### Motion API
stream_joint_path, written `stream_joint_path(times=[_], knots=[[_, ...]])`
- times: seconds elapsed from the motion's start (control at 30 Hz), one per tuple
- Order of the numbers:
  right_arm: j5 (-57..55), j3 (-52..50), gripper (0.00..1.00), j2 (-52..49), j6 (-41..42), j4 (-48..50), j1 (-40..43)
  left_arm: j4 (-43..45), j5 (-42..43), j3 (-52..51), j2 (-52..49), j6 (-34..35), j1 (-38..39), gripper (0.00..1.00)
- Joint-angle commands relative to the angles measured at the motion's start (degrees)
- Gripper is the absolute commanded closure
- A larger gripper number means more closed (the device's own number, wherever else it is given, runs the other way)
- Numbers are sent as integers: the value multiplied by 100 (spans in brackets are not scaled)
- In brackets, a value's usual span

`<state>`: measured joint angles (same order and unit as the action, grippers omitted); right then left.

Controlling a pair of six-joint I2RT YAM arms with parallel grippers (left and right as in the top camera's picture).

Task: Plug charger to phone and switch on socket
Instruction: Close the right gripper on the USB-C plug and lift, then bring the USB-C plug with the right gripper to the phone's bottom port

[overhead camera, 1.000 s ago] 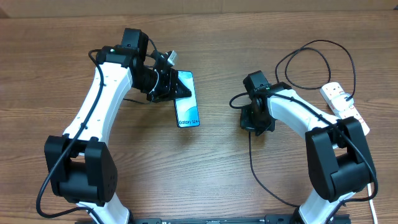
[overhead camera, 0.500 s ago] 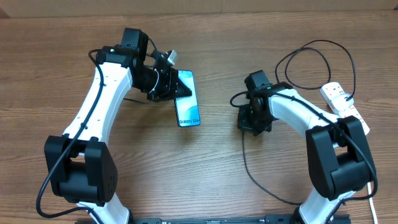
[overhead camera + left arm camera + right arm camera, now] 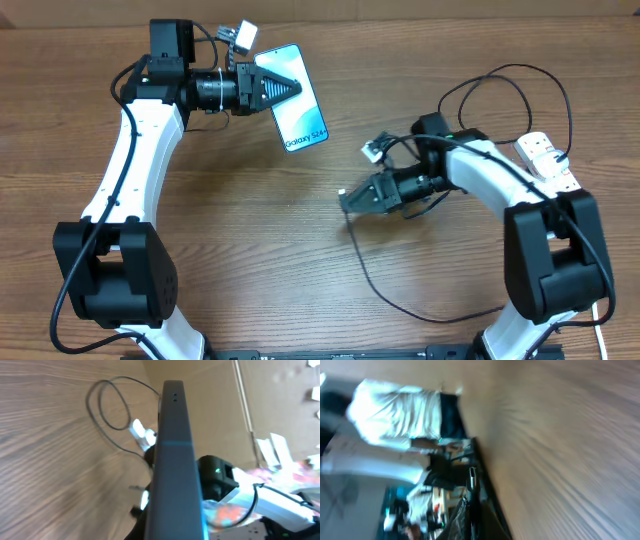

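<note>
Right gripper [image 3: 352,198], pinching the charger [image 3: 343,194] by its connector, has the phone [image 3: 306,122] up-left of its tip, clamped aloft by the left gripper [image 3: 288,88], long axis slanting down toward it.

Small lettering reading "Galaxy S24+" stands at the foot of the lit blue-and-white screen of the phone [image 3: 305,118], the only legible text in the overhead view. The words run across the screen's short side, at the end away from the left tool [image 3: 288,88] that clasps the handset above the table [image 3: 200,250], and they slant with the tilted phone. The white socket [image 3: 552,160] near the table's right edge carries red marks by its switches, too small to read as letters or numbers. The left wrist view shows the phone edge-on; the right wrist view is too blurred for any lettering.
</note>
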<state>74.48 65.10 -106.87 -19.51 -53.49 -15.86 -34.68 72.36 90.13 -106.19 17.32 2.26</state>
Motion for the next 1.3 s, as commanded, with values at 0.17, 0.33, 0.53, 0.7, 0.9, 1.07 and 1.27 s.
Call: stream_joint_path(times=[0.17,0.33,0.53,0.7,0.9,1.07,1.27], knots=[[726,63,96,173,-605,411,-411,-20,560,76,61,251,76,96],[654,376,96,175,-400,391,-400,-243,498,72,55,-37,190,96],[11,931,96,177,46,236,-389,-466,498,72,55,-258,280,96],[9,1231,96,177,44,20,-363,-883,446,72,55,-750,280,96],[15,1237,96,201,44,-94,-350,-879,367,72,55,-802,258,96],[17,1241,96,334,-9,-129,-350,-879,323,72,55,-857,258,96],[140,1241,96,466,-46,-44,-291,-879,326,72,55,-855,258,96]])
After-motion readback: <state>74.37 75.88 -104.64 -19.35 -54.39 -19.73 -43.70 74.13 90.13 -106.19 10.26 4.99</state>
